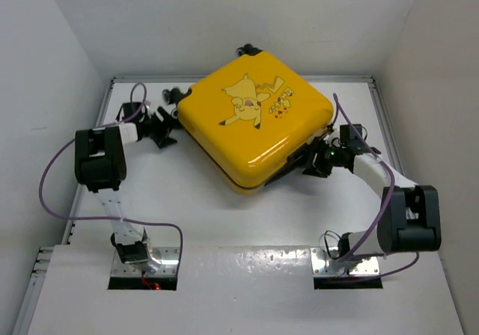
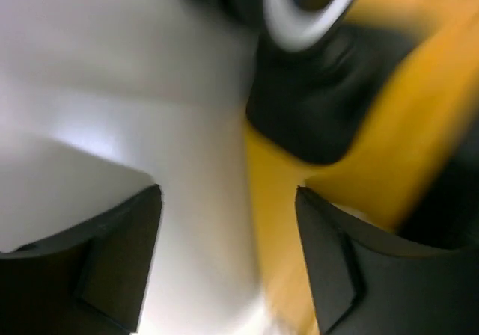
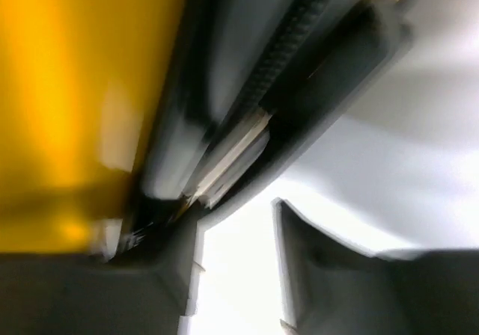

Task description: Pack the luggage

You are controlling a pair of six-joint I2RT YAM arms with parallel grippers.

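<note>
Small red and dark lettering beside the Pikachu cartoon print is too small to read. The squarish yellow hard-shell suitcase lies flat, print up and turned cornerwise, at the back middle of the white table. It has black zipper trim along its seam and a small black wheel. The left gripper sits at the wheeled corner with its jaws spread and empty. The right gripper is at the near-right edge, its fingers parted and holding nothing.

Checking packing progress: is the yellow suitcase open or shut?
Folded shut: the luggage lies flat, top shell over the bottom, print up. Zipped or not, cannot tell.
</note>
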